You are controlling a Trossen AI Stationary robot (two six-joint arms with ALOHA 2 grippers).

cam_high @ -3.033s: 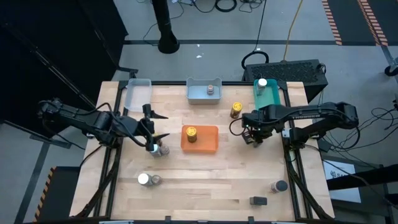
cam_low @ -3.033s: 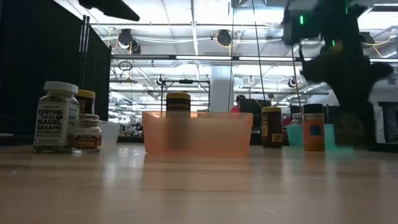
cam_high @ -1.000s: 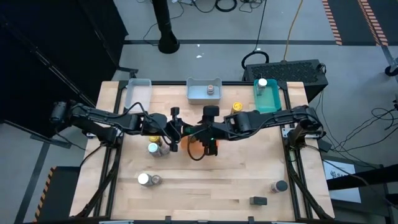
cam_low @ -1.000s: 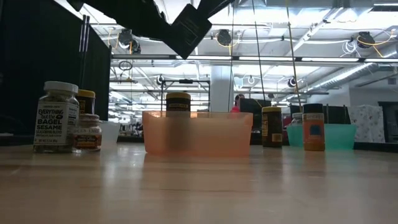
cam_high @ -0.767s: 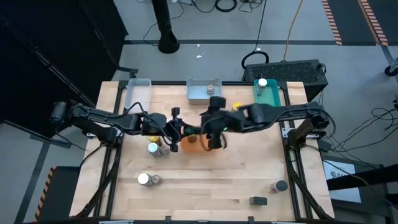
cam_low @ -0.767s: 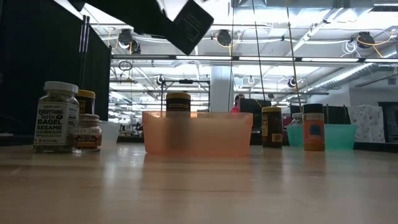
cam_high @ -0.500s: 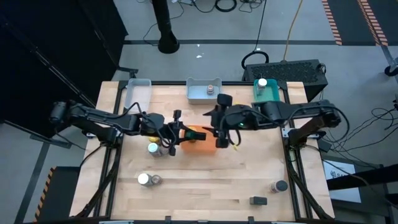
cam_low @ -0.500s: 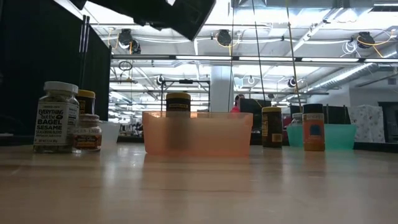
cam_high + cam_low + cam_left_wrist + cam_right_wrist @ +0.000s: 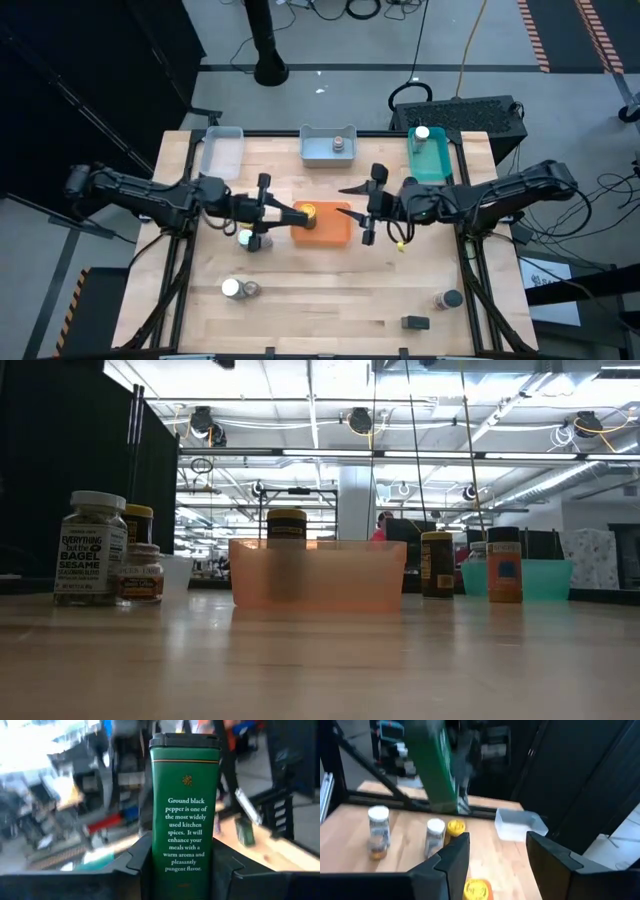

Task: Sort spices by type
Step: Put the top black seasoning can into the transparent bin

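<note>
Tabletop, high view: a wooden tabletop [image 9: 330, 290] carries four trays. The orange tray [image 9: 335, 228] in the middle holds one yellow-lidded jar [image 9: 307, 211].
Change, high view: a second ago both claws met over the orange tray. Now they have drawn apart, the left claw [image 9: 272, 212] just beside the tray's left end and the right claw [image 9: 360, 212] just off its right end.
Meaning: the handover looks finished. The tin [image 9: 185, 810] has ended up with the left arm, which probably has to carry it to its tray.
Loose jars, high view: two [image 9: 245, 238] stand close under the left claw, more [image 9: 231, 288] sit nearer the front edge, and one [image 9: 447, 298] sits at front right.
Low view: no arm shows here. The sesame jar [image 9: 92, 548] and the orange tray stand undisturbed.
Left wrist view: the claw pinches the green black-pepper tin upright, a finger [image 9: 145, 855] pressed to each side.
Right wrist view: the fingers [image 9: 452, 857] are spread with nothing between them. The tin shows farther off in the other arm's grip.
</note>
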